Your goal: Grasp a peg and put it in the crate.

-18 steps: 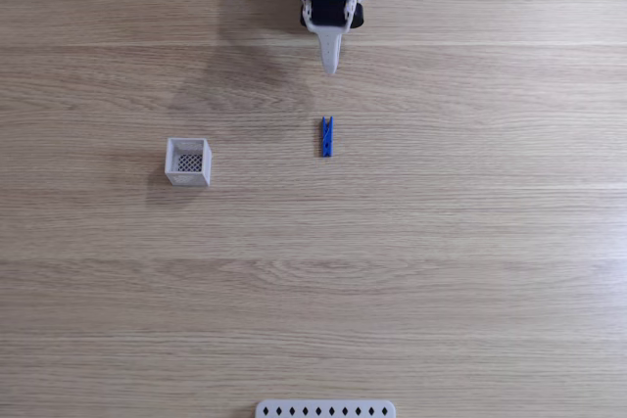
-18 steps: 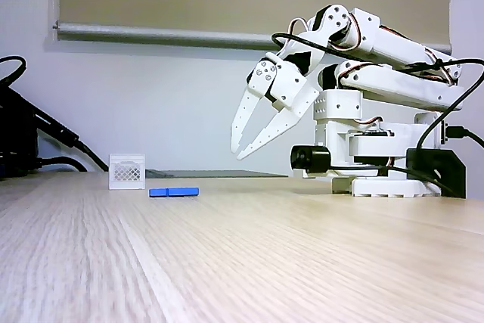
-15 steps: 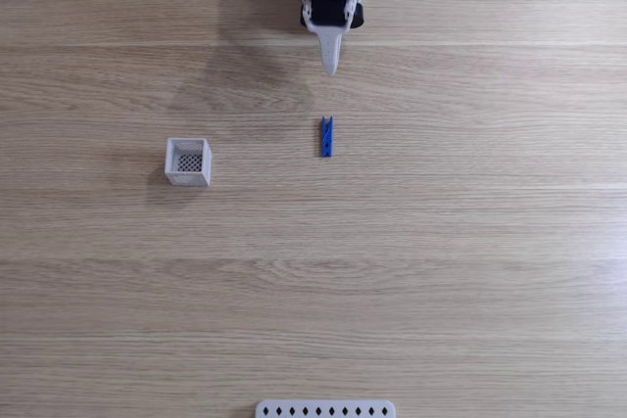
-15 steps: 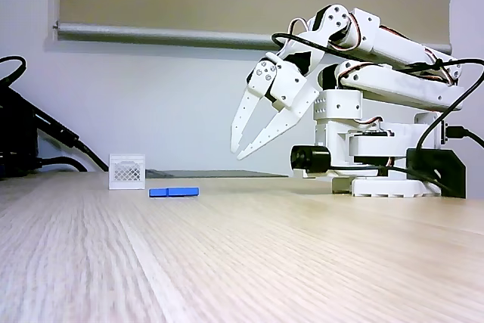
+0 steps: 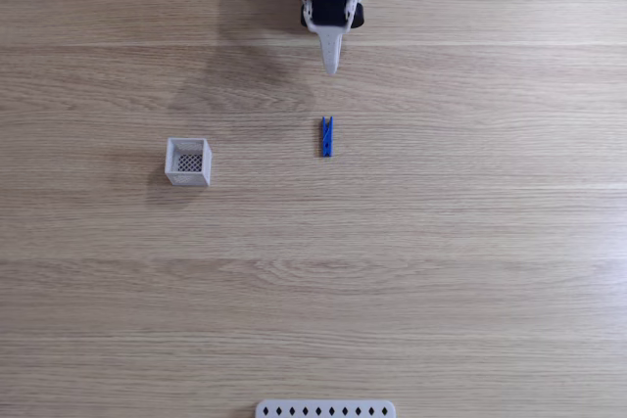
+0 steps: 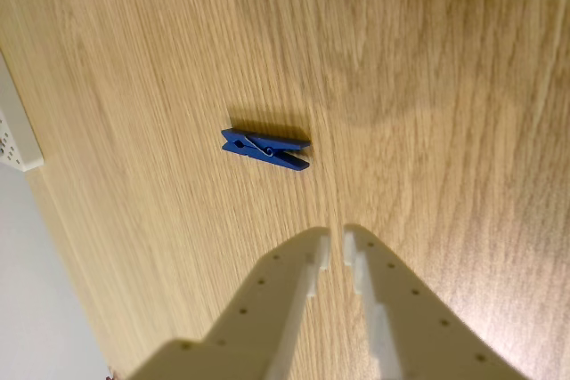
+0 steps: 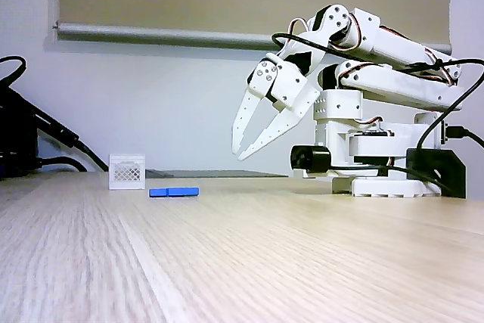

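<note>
On the wooden table (image 5: 470, 242), seen from above in a fixed view, the blue peg (image 5: 326, 136) lies flat with its length running up and down the picture, directly below the tip of the white pincer (image 5: 330, 66) and apart from it, with bare wood between the two; the pincer points down the picture from the arm's base at the top edge; the white crate (image 5: 188, 162) stands well to the left of the peg and a little lower in the picture, its dark mesh bottom showing; a white perforated strip (image 5: 325, 408) lies at the bottom edge. In the wrist view the peg (image 6: 266, 149) lies crosswise above the pincer (image 6: 336, 255), slightly left of the line between the fingertips and not touching them; the two white fingers (image 6: 287, 287) stand a narrow gap apart with nothing between them, so the pincer is released and only slightly parted; a corner of a white perforated thing (image 6: 16, 135) shows at the left edge. In the low fixed view from the side the pincer (image 7: 238, 154) hangs in the air above the table, tilted down to the left, its jaws parted at the tips; the peg (image 7: 174, 192) rests on the table below and to the left of it, and the crate (image 7: 127, 172) stands further left and behind; dark cables (image 7: 45, 138) lie at the left edge.
</note>
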{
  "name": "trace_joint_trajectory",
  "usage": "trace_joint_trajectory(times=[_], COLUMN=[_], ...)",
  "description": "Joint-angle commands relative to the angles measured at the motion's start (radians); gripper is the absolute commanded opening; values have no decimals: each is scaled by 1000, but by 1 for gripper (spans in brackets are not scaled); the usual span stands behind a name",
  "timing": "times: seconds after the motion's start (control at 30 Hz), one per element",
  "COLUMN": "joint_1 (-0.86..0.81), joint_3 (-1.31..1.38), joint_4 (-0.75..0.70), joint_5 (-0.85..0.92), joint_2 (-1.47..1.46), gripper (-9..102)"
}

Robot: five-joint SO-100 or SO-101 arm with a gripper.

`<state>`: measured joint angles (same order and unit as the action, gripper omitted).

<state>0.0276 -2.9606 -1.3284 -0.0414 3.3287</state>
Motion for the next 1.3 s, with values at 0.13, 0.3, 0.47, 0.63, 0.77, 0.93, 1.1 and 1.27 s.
trace_joint_trajectory(times=[0.13, 0.3, 0.47, 0.63, 0.77, 0.93, 1.1, 1.27], joint_1=[0, -8, -9, -12, -29, -87, -123, -87], joint_3=[74, 183, 397, 621, 721, 739, 739, 741], joint_4=[58, 190, 252, 250, 250, 265, 265, 267], joint_5=[0, 64, 396, 980, 1525, 2033, 2072, 1940], joint_2=[-218, -515, -845, -1101, -1236, -1315, -1339, -1353], gripper=[-1, -1, -1, -1, -1, 0, 0, 3])
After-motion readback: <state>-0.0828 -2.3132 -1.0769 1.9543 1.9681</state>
